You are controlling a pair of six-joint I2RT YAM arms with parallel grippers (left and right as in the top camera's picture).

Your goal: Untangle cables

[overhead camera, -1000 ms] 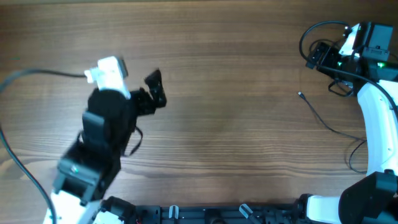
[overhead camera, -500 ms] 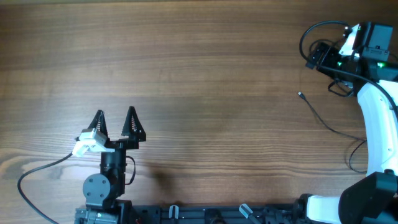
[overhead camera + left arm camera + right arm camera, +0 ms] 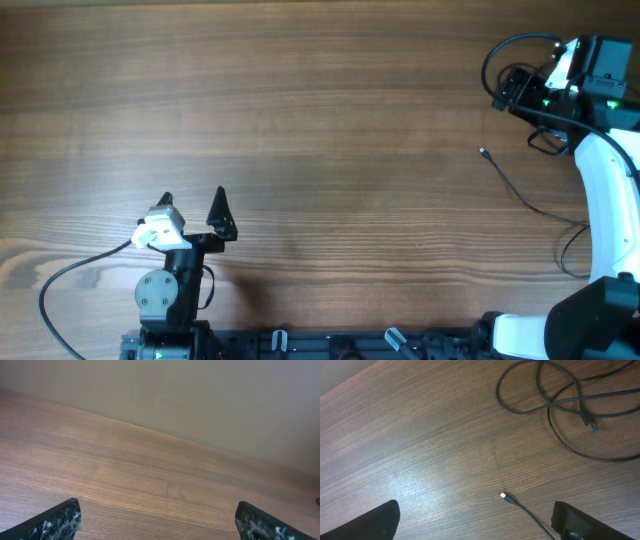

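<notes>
Near edge: my left gripper [image 3: 192, 197] gapes empty, and its wrist view shows only bare table [image 3: 150, 480]. Far right corner: my right gripper [image 3: 476, 508] is spread, grasping nothing. Cables [image 3: 547, 407] loop just ahead, cut off by the frame; overhead they're faint and hard to trace.

Left arm [image 3: 181, 264] is all black, with a round grey joint cap [image 3: 155, 293] low down and a white camera mount [image 3: 160, 230] by the wrist, a thin black lead [image 3: 100, 254] trailing off it. Left pincer [image 3: 192, 205] shows two pointed black fingers [image 3: 57, 521], flecked white. Right arm [image 3: 603, 190] wears a smooth white shell, black joints, green lights [image 3: 546, 100] glowing.
</notes>
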